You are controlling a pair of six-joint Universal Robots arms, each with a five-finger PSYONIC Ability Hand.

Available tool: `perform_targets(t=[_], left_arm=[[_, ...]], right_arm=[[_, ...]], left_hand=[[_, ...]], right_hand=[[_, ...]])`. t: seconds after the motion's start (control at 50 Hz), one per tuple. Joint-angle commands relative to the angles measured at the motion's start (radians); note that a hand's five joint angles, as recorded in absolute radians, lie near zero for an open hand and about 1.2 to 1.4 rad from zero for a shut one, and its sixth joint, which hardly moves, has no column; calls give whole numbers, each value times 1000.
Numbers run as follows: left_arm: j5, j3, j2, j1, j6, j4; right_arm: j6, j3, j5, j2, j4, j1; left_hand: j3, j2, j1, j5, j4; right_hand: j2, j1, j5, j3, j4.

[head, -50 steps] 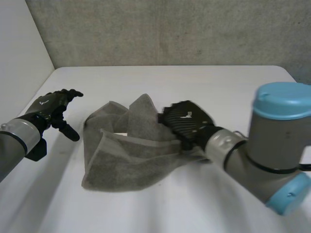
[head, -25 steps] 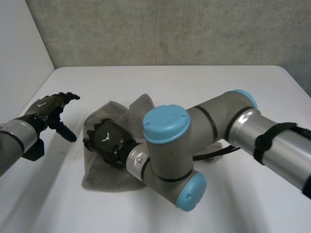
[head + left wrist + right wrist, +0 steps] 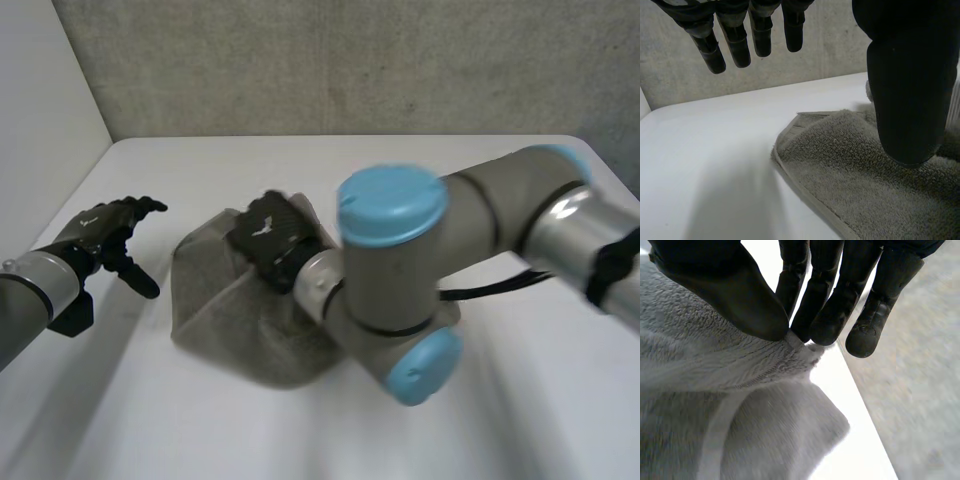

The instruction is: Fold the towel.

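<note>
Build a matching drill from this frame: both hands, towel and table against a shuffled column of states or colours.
Column 1
1. left hand
2. right hand
3. towel
4. table

Column 2
A. white, lying under everything else
B. thumb and fingers pinching a towel edge
C. fingers straight, holding nothing, beside the towel
D. grey, bunched up

Pairs: 1-C, 2-B, 3-D, 4-A

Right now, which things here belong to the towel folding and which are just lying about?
Part of the job: towel; right hand, pinching its edge; left hand, open beside it.
Not part of the job: white table; grey wall behind it. Both are just surroundings.
</note>
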Motion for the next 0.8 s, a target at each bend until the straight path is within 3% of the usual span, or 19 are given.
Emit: perform_targets(t=[0.02,0.22,0.3,0.48,0.62,0.8], left_arm=[[7,-5,-9,-2,1,1],[34,-25,-26,-32,30,2],[88,-37,-45,-62,81,7],[102,-14,-114,-110,187,41],[96,117,-224,-156,197,157],[90,402,-405,-185,194,162]], right_arm=[[3,283,9,-226,-21,-119],[3,621,-26,-417,-127,-291],[4,773,-85,-502,-179,-403],[6,992,-187,-618,-263,-586],[36,1127,-323,-673,-323,-713],[109,1173,-349,-676,-348,-738]], left_hand=[[28,26,30,26,28],[16,14,18,14,16],[16,14,18,14,16],[16,14,18,14,16],[51,49,53,49,51],[160,158,161,158,159]], right_hand=[[79,58,48,59,57],[79,58,48,59,57],[79,58,48,59,57],[79,58,48,59,57],[79,58,48,59,57],[79,58,48,59,57]])
